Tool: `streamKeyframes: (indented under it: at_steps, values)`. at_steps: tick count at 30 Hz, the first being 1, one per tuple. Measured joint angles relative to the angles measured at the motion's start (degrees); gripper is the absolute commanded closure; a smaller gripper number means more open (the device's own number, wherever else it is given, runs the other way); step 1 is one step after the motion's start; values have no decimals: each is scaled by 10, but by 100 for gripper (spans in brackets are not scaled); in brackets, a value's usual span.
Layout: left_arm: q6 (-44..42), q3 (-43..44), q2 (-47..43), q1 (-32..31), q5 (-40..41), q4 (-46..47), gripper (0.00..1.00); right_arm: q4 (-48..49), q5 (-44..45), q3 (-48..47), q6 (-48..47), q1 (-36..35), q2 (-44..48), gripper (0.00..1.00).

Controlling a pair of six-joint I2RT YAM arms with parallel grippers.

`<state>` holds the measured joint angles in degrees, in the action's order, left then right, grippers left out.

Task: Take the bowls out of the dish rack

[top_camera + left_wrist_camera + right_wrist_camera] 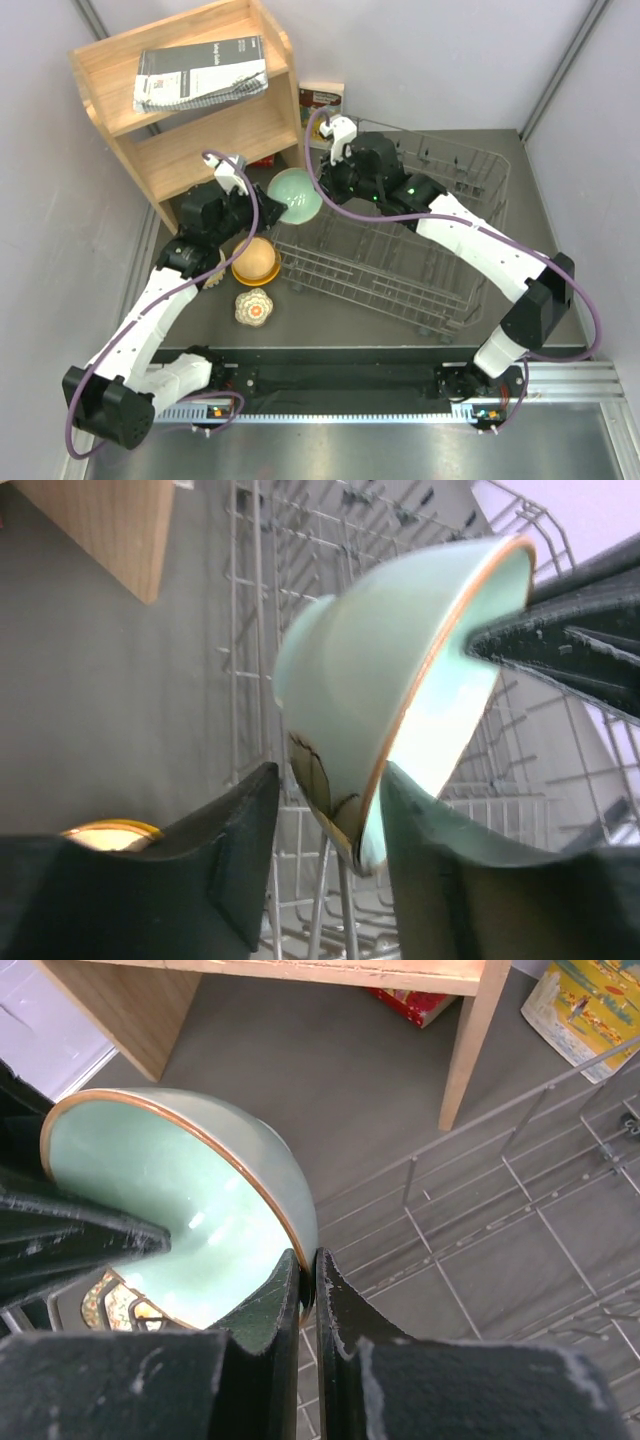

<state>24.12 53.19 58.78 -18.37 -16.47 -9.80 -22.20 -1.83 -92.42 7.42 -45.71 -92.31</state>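
The pale teal-green bowl hangs in the air over the left end of the grey wire dish rack. My right gripper is shut on its rim; the bowl tilts on edge. My left gripper is open, its jaws astride the opposite rim of the bowl, with a gap at the outer finger. A tan-peach bowl stacked in an orange-yellow bowl and the scalloped floral bowl sit on the table left of the rack. The striped bowl is partly in view beneath the left gripper.
A wooden shelf with a spiral booklet stands at the back left, close behind the left gripper. A colourful book leans at the back wall. The rack holds no bowls that I can see.
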Motion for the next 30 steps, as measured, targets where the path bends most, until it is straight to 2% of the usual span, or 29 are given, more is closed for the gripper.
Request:
streamKeyframes:
  at_steps: [3,9,10,11,12,15,18,25,30]
  values:
    - [6,-5,0,-1,41,17,100,-4,-11,-1,2,-3,1,100]
    - [13,-7,4,1,76,39,100,-2,-11,-7,-3,-17,9,100]
    - [13,-7,7,1,76,40,100,-3,-9,-7,-3,-16,8,95]
    - [14,-7,10,1,75,43,100,-3,-6,-7,-3,-16,8,80]
    - [15,-7,12,0,74,47,100,-4,-2,-7,-3,-16,8,73]
    - [17,-7,17,-1,68,56,100,-6,-3,-7,2,-17,8,57]
    - [16,-7,17,-6,68,57,100,-14,5,-7,3,-17,8,49]
    - [10,7,17,-11,136,44,100,-6,42,22,-3,-5,24,49]
    - [-9,43,17,-29,182,24,100,31,-2,64,15,39,67,49]
